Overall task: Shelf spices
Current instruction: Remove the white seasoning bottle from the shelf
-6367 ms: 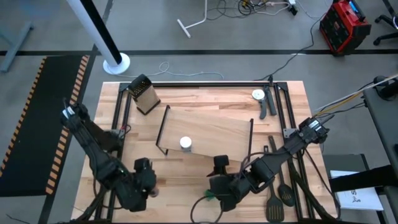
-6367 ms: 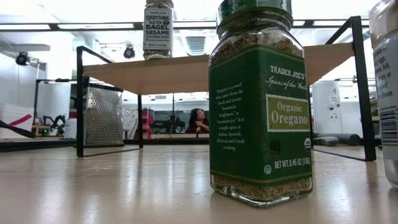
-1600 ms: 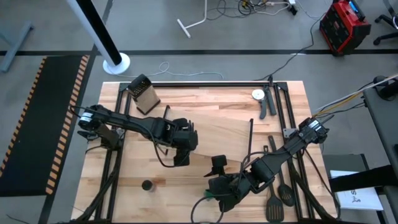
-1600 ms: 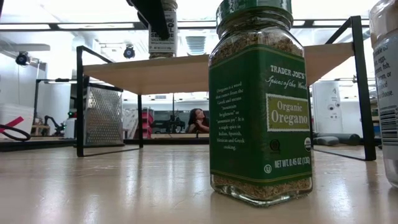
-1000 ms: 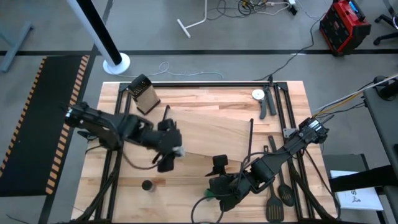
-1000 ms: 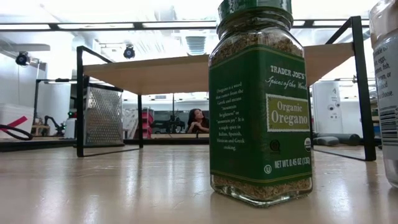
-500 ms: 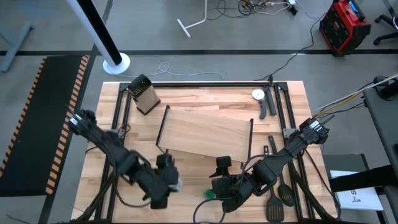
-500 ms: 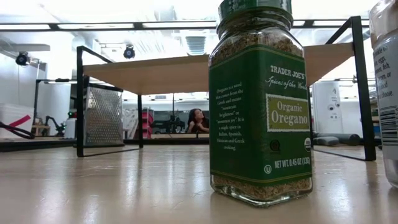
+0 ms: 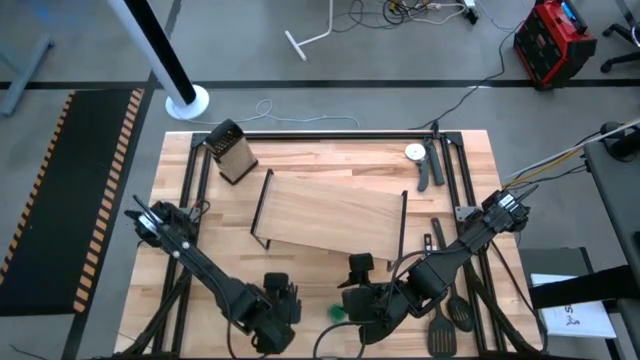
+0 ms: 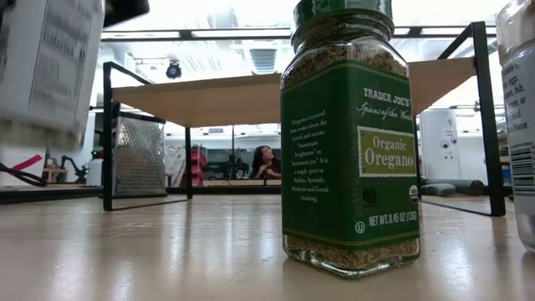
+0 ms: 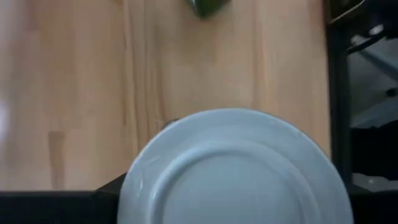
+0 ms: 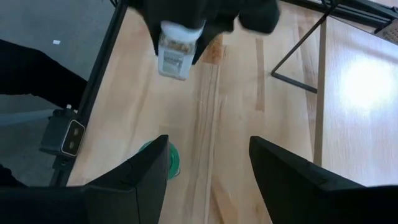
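Since the previous frames, the left arm has swung from the shelf (image 9: 333, 212) down to the near edge of the table, taking the white-lidded jar (image 11: 235, 168) with it; the shelf top is now bare. The left gripper (image 9: 272, 318) hangs at the near edge, left of centre. In the right wrist view it is pinching the jar (image 12: 174, 48) by its upper part, with the jar raised clear of the wood. In the low view this jar (image 10: 48, 71) appears blurred at the upper left, lifted off the surface.

The oregano jar (image 10: 349, 138) with the green lid stands upright on the table just in front of the low camera, between the two grippers (image 9: 336, 312). A further jar (image 10: 518, 117) is cut off at the right edge of the low view.

The right gripper (image 9: 358, 300) waits near the front edge, beside the green lid, with its fingers (image 12: 132, 180) spread apart and holding nothing.

Surrounding items: a box grater (image 9: 230, 152) stands at the far left corner, a white dial-faced object (image 9: 415, 153) at the far right, and dark spatulas (image 9: 450, 300) lie along the right side. The shelf's black frame ends stand between the grippers and the far half of the table. A person (image 10: 266, 161) sits in the room beyond, seen under the shelf.
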`<action>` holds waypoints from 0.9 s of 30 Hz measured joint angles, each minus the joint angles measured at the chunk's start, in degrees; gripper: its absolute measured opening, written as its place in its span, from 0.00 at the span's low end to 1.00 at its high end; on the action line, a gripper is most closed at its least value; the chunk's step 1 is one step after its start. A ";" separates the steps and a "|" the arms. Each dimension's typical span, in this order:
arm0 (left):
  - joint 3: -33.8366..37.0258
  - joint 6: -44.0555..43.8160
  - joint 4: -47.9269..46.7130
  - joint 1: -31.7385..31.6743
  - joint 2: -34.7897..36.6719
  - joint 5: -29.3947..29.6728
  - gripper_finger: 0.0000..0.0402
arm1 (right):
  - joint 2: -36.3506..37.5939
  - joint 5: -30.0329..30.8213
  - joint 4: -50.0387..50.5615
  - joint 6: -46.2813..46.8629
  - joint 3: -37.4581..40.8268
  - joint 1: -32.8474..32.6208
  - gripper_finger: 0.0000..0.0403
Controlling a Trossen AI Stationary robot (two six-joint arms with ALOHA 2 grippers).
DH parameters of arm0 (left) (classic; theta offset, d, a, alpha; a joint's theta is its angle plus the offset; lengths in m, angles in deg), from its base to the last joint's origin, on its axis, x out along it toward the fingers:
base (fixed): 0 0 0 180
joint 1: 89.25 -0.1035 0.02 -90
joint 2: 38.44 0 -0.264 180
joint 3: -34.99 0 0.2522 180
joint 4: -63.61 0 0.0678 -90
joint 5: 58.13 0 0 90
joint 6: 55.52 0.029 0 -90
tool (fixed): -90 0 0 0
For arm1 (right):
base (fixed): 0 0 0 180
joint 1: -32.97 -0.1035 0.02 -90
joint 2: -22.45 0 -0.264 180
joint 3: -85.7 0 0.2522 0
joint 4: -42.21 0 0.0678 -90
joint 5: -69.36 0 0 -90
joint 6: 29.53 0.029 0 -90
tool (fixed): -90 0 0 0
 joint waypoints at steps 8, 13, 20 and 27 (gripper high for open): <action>2.04 0.38 3.92 0.27 -2.82 0.77 0.47 | 0.00 -0.04 -0.08 0.45 0.00 -0.45 0.50; 7.22 -0.46 8.10 0.25 -1.95 0.61 0.47 | 0.00 0.00 -0.20 0.47 0.00 -0.65 0.49; 13.09 -0.78 15.40 0.05 -1.13 0.44 0.47 | 0.00 -0.01 -0.34 0.58 0.00 -0.67 0.49; 16.91 -2.51 18.41 -0.01 1.32 0.44 0.51 | 0.00 -0.02 -0.35 0.63 0.00 -0.67 0.49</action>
